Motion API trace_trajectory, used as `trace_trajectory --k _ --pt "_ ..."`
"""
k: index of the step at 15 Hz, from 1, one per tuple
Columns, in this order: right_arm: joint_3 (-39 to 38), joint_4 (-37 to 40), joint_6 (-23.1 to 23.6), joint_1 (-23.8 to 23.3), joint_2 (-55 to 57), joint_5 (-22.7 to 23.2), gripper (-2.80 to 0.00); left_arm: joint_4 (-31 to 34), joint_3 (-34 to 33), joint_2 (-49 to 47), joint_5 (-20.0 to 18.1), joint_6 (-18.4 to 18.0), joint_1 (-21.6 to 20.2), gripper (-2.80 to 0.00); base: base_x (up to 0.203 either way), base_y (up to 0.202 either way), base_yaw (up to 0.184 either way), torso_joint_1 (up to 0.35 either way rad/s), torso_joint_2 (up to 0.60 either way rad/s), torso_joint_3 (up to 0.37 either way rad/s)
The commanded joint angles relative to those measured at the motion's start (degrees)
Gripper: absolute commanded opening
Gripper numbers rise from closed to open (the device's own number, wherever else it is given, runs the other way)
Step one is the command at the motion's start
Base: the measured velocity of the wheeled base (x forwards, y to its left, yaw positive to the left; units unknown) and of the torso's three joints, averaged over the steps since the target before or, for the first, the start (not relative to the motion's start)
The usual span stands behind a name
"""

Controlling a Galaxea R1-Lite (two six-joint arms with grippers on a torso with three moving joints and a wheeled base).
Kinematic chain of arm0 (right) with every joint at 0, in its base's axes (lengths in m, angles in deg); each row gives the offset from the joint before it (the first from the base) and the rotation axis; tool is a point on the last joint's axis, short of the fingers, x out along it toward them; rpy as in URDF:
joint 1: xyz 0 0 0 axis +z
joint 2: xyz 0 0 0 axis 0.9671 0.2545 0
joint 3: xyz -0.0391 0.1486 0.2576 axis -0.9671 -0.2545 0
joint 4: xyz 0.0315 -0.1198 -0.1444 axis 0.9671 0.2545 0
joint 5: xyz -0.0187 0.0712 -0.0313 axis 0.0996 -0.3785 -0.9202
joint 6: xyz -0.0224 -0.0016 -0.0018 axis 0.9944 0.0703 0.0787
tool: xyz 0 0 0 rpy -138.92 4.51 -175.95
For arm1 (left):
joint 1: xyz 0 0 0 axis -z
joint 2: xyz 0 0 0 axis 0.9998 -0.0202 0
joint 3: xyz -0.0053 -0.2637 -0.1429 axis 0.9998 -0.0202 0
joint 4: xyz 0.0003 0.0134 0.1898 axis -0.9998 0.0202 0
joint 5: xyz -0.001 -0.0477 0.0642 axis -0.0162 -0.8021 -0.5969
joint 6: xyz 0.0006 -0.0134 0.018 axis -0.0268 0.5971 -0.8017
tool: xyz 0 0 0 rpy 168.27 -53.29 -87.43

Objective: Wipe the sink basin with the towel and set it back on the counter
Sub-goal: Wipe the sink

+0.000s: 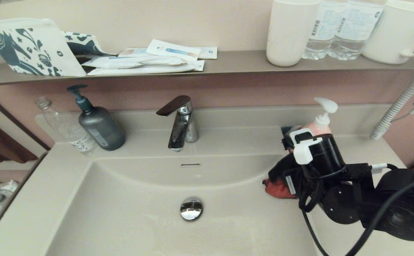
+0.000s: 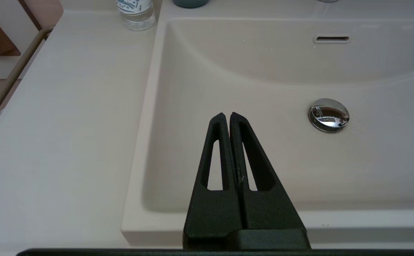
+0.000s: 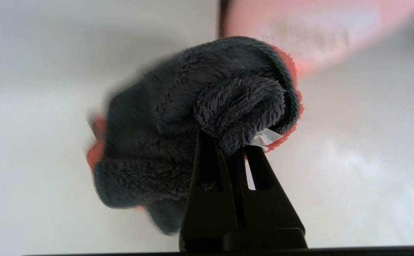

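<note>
Right claw [image 3: 240, 149] is clenched on the towel [image 3: 192, 121], dark charcoal pile bunched between the fingers with orange-red edging showing round the rim (a small white tag pokes out beside the finger). In head view the right claw [image 1: 281, 177] sits at about 3 o'clock from the drain plug [image 1: 191, 208], at the right rim of the sink basin [image 1: 121, 213], where basin wall meets counter [image 1: 367, 149]; only an orange-red bit of the towel [image 1: 277, 189] is visible under the black wrist hardware. Cannot tell if the towel touches the basin surface or hangs just above it. Pink soap bottle [image 1: 319, 122] with white pump stands just behind the wrist, at 12 o'clock from the claw, on the counter near the back ledge. Left claw [image 2: 230, 119] is clenched on nothing, fingers pressed together, hovering over the front left part of the basin, drain plug [image 2: 329, 115] at about 3 o'clock from its tips and the overflow slot [image 2: 332, 38] on the far wall. Faucet [image 1: 180, 122] at 12 o'clock from the drain; grey pump bottle [image 1: 98, 124] and clear plastic bottle [image 1: 64, 126] at the back left corner of the counter. Wall shelf [image 1: 235, 62] above carries sachets, a white cup [image 1: 290, 32], water bottles and a mug [image 1: 402, 30].
</note>
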Motion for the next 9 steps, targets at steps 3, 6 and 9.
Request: trace_trajectory --k 3,6,9 --pt "-5.8 2.3 -0.2 0.4 -2.5 0.0 -2.8 0.0 0.0 -0.1 0.0 0.0 0.0 -2.8 0.0 0.0 0.0 0.0 0.0 0.0" --pt "-8.8 2.5 -0.2 4.0 -3.6 0.2 -2.8 0.0 0.0 -0.1 0.0 0.0 0.0 -2.8 0.0 0.0 0.0 0.0 0.0 0.0" --pt "-10.7 5.1 -0.4 9.0 -6.1 0.4 -2.8 0.0 0.0 -0.1 0.0 0.0 0.0 -2.8 0.0 0.0 0.0 0.0 0.0 0.0"
